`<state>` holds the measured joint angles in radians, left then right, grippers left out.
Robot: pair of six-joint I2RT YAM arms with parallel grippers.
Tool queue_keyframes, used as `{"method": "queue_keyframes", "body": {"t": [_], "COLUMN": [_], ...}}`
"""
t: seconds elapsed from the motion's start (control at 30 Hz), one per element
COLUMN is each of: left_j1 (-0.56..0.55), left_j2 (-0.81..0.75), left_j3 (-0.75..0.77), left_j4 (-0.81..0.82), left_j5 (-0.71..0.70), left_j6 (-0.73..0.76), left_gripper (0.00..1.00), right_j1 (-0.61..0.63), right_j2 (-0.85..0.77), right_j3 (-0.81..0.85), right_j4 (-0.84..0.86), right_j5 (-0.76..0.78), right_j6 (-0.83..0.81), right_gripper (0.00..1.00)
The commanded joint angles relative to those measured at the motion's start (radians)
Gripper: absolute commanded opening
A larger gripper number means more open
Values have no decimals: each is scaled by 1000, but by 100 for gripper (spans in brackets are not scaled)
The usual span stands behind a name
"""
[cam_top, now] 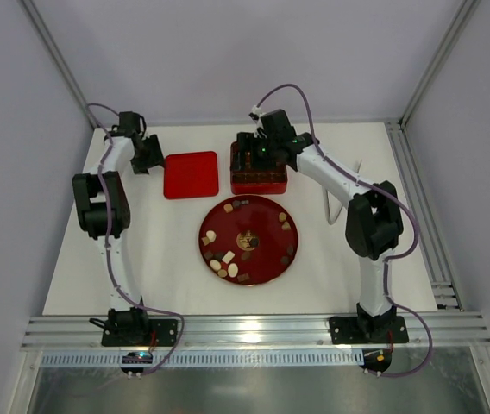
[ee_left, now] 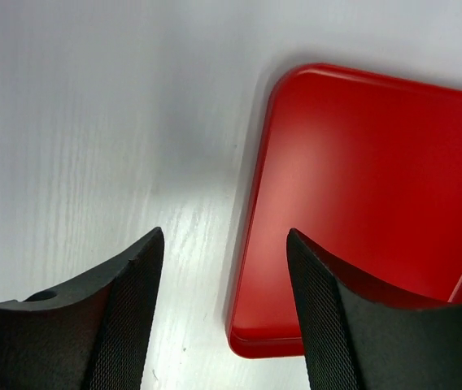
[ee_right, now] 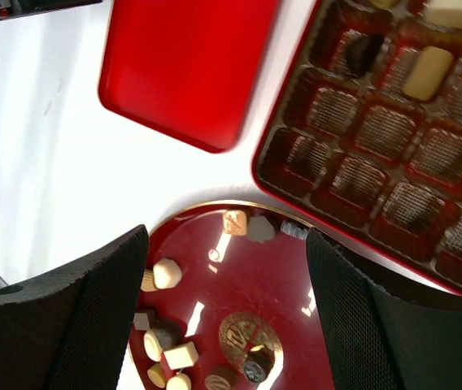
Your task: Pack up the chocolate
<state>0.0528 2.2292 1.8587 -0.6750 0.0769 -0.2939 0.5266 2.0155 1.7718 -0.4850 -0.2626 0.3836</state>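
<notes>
Barely started: few chocolate pieces [ee_right: 426, 71] in the box [ee_right: 377, 130], most on the plate [ee_right: 272, 268]; left tool [ee_left: 224, 260] and right tool [ee_right: 224, 244] well open, empty.

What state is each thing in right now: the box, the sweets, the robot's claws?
box: open, most cups empty, a few filled.
lid: off, lying flat beside the box.
plate: carrying scattered chocolate pieces.
chocolate: mostly loose on the plate.
left gripper: open, holding nothing.
right gripper: open, holding nothing.
</notes>
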Motion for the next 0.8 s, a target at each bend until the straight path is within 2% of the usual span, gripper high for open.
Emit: {"method": "queue_keyframes", "body": {"t": [0.0, 0.33, 0.43, 0.67, 0.77], "left_j1": [30, 30, 30, 6, -7], "left_j2": [18, 67, 76, 104, 124], "left_j3": [-3, 7, 10, 26, 28], "left_j4": [72, 91, 88, 25, 12], "left_j5": [159, 188, 161, 15, -11], "left_j6": [12, 9, 7, 45, 49], "left_gripper": [61, 57, 51, 29, 29], "right_j1": [21, 29, 29, 30, 32], "right_j2": [20, 72, 80, 88, 86], "right_j3": [72, 110, 118, 117, 120], "right_j4": [49, 52, 52, 54, 52], "right_j5": [-26, -40, -38, -40, -43], "right_j6": [11, 23, 20, 23, 20], "right_gripper": [79, 79, 79, 79, 79]}}
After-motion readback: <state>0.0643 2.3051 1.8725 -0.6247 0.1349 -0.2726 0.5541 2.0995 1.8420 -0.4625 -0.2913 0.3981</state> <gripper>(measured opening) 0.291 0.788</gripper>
